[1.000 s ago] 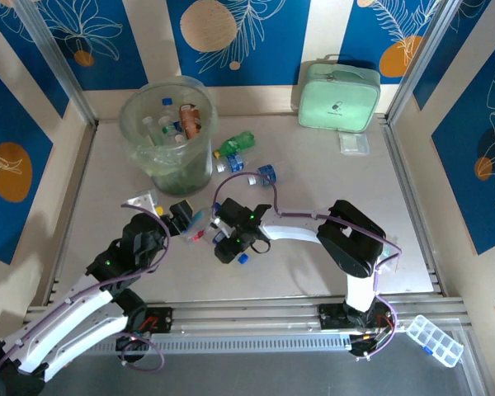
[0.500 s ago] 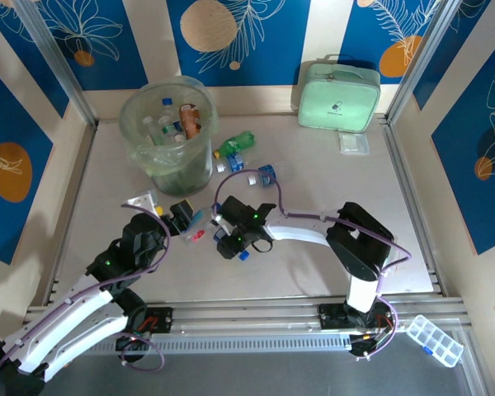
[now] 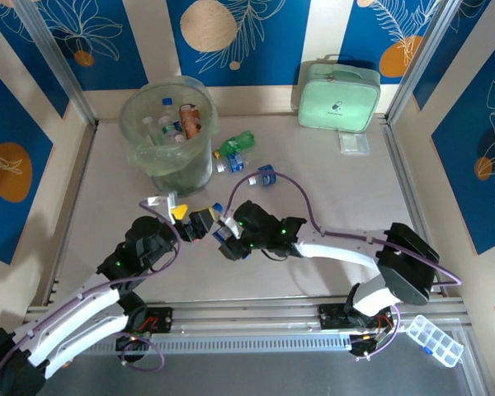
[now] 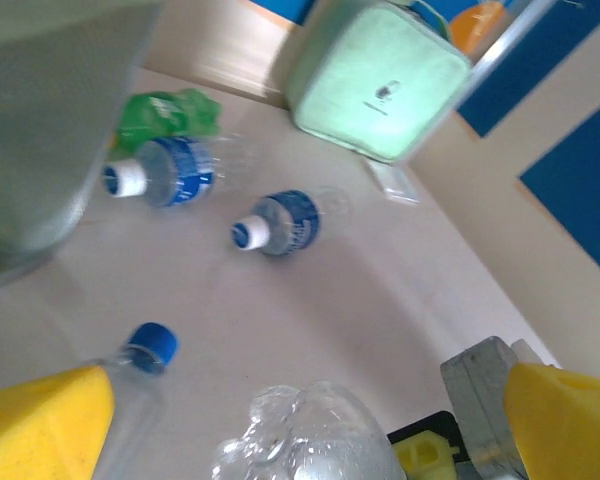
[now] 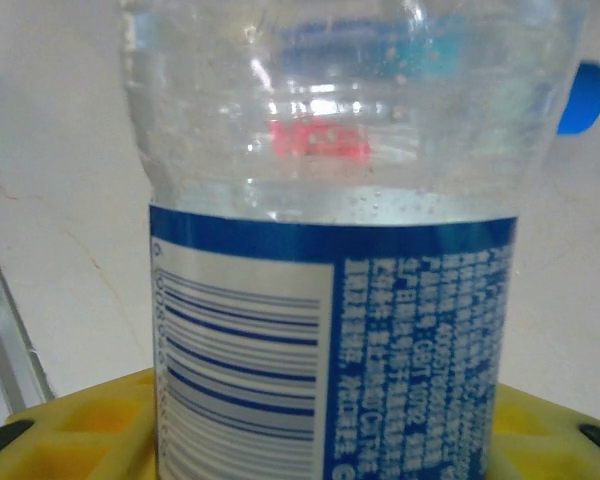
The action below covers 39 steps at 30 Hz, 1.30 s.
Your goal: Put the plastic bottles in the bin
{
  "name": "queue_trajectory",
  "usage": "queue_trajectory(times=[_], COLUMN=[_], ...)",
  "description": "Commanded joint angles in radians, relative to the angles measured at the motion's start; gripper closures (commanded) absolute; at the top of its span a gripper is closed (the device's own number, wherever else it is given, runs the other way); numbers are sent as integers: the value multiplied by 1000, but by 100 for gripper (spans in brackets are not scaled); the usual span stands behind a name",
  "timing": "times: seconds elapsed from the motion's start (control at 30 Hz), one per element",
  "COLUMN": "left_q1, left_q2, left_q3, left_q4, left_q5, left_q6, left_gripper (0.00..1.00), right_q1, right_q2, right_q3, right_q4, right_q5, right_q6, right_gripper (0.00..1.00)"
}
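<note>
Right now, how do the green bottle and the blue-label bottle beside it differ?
The green bottle is tinted green and looks crumpled; the blue-label bottle is clear and keeps its round shape. The blue-label bottle shows a white cap; the green bottle's cap I cannot make out. Both lie on the table beside the bin.

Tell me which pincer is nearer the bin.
Left. The left pincer is off the near side of the bin; the right pincer, gripping a bottle, lies farther off to the right.

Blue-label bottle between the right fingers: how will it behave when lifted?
The bottle looks empty, so it is probably light. Its thin clear wall may dent under the squeeze. The glossy label might let it slip.
</note>
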Motion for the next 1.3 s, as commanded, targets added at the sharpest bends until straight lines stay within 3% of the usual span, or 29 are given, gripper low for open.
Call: queue_trajectory(times=[0.0, 0.33, 0.47, 0.67, 0.77, 0.9, 1.27], left_q1=[-2, -1, -1, -1, -1, 0, -1], left_q2=[49, 112, 184, 307, 347, 351, 332], left_q3=[-20, -96, -97, -72, -71, -61, -61], left_q4=[191, 466, 578, 769, 851, 865, 833], left_q5=[139, 238, 334, 539, 589, 629, 620], left_q6=[-39, -138, -169, -220, -240, -234, -208], left_gripper=[1, 1, 5, 11, 17, 22, 20], right_q1=[9, 2, -12, -77, -123, -146, -116], right_q2=[-74, -239, -282, -344, -371, -373, -303], right_q3=[-57, -196, -233, -290, -313, -314, -270], right_q4=[135, 314, 360, 435, 463, 468, 454], right_q5=[13, 7, -21, -160, -216, -271, -373], right_q6=[-26, -6, 13, 84, 134, 151, 127], right_gripper=[51, 51, 51, 51, 51, 51, 51])
